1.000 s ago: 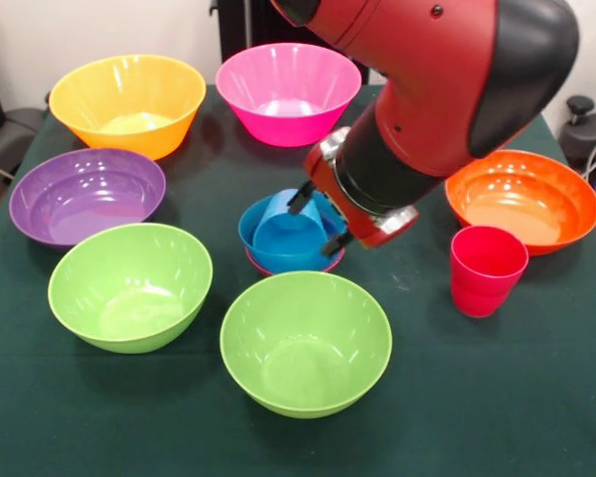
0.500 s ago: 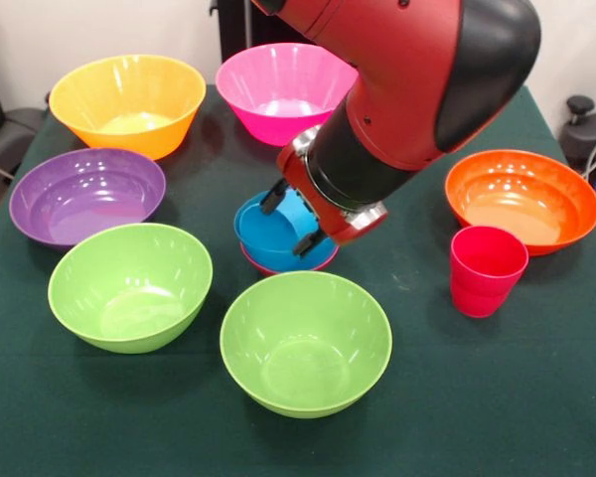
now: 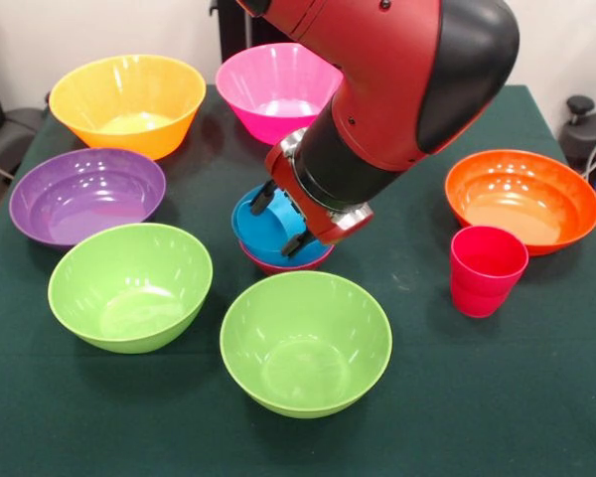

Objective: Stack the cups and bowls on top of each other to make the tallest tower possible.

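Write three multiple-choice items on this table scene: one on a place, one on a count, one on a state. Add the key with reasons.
1. Where does the glossy red-pink plastic cup stand?
A. inside the purple bowl
B. in front of the orange plastic bowl
C. on the blue stack

2. How many lime green plastic bowls show?
A. one
B. two
C. three

3. How does the small blue plastic bowl sit?
A. nested on a small red bowl
B. upside down
C. alone

Key: B, it stands upright just before the orange bowl; B, a second one sits nearest; A, a red rim shows beneath it, under the gripper.
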You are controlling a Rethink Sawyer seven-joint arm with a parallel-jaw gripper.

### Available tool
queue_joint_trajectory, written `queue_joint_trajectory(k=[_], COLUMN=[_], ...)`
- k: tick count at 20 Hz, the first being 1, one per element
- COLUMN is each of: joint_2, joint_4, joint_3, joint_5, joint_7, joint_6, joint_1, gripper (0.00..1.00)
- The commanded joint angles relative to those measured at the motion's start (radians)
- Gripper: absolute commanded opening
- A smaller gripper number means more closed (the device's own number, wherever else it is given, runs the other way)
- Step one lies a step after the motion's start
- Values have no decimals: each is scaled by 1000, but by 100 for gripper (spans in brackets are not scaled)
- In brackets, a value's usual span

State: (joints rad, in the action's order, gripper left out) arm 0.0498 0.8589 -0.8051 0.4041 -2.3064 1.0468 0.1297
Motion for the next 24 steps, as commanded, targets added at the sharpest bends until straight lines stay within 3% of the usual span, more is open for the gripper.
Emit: queue_joint_trajectory(k=[1,11,18,24], joint_2=[17,-22,-82,-90], joint_4=[70,-17,56,78], joint_3=[129,106,120,147], joint_5=[-36,-10,-3,8], joint_7=[-99,-104,-127,-133], joint_6=[-26,90,60,-5], joint_1=[10,1,57,57], gripper=[100,100,100,100])
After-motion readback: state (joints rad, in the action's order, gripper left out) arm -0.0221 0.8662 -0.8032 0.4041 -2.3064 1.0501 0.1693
